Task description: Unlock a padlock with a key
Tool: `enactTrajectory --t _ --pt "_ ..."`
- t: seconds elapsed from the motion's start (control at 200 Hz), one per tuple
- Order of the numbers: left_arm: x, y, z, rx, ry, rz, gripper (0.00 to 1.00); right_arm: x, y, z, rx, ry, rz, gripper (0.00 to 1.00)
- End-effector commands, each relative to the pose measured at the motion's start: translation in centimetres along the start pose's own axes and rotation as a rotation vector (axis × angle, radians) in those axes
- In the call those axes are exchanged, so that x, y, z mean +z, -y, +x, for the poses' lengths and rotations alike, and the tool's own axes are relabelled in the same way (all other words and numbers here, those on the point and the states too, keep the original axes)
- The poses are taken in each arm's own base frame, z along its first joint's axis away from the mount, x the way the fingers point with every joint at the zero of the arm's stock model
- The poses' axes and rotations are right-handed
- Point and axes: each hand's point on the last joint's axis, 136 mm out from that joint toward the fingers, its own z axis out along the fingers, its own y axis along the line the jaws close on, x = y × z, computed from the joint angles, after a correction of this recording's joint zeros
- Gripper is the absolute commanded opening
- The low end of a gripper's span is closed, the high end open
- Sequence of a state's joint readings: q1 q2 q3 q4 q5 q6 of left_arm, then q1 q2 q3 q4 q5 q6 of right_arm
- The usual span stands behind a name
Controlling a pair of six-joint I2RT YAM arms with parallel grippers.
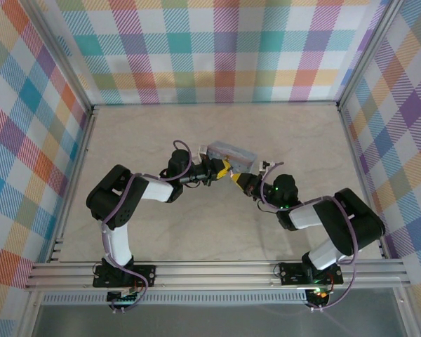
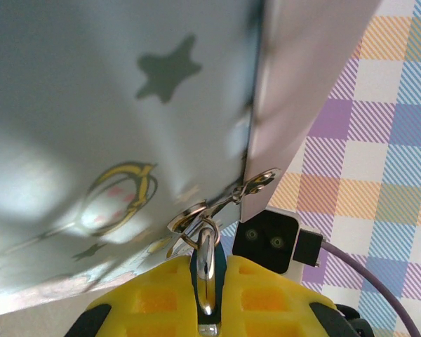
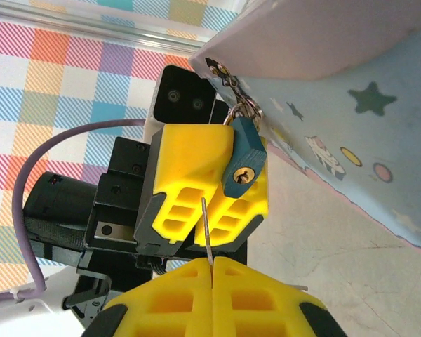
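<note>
The small blue padlock (image 3: 244, 158) hangs by its shackle (image 2: 206, 267) from the hasp (image 2: 221, 202) of the pale blue star-printed tin (image 1: 231, 153). My left gripper (image 2: 207, 284) is shut on the padlock, and its yellow fingers (image 3: 189, 165) clamp the shackle from both sides. The brass keyhole faces my right gripper (image 3: 211, 265), which is shut on the key (image 3: 205, 228). The thin grey blade stands up from the fingertips. Its tip is a little below and left of the keyhole, apart from it. In the top view both grippers (image 1: 221, 168) (image 1: 237, 180) meet at the tin's front.
The tin stands mid-table, tilted, with its lid edge just above the hasp. Checked walls (image 1: 210, 49) enclose the back and both sides. Purple cables (image 3: 28, 182) loop off both wrists. The right wrist's black camera block (image 2: 270, 239) sits close behind the hasp.
</note>
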State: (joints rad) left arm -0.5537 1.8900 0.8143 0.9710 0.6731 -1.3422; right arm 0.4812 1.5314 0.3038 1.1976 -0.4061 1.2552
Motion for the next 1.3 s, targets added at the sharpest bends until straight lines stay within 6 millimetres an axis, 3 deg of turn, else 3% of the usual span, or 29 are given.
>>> enactTrajectory --t 0.0,0.395,1.295 --pt "-0.1 0.9 0.0 0.039 -0.023 0.034 0.00 -0.4 0.4 0.6 -0.018 -0.044 0.017 0.00" --pt "-0.1 0.6 0.2 0.040 -0.051 0.046 0.00 0.6 0.7 -0.1 0.038 -0.089 -0.035 0.00" --pt "-0.4 0.4 0.1 0.038 -0.058 0.051 0.00 0.5 0.5 -0.6 0.046 -0.085 -0.060 0.00"
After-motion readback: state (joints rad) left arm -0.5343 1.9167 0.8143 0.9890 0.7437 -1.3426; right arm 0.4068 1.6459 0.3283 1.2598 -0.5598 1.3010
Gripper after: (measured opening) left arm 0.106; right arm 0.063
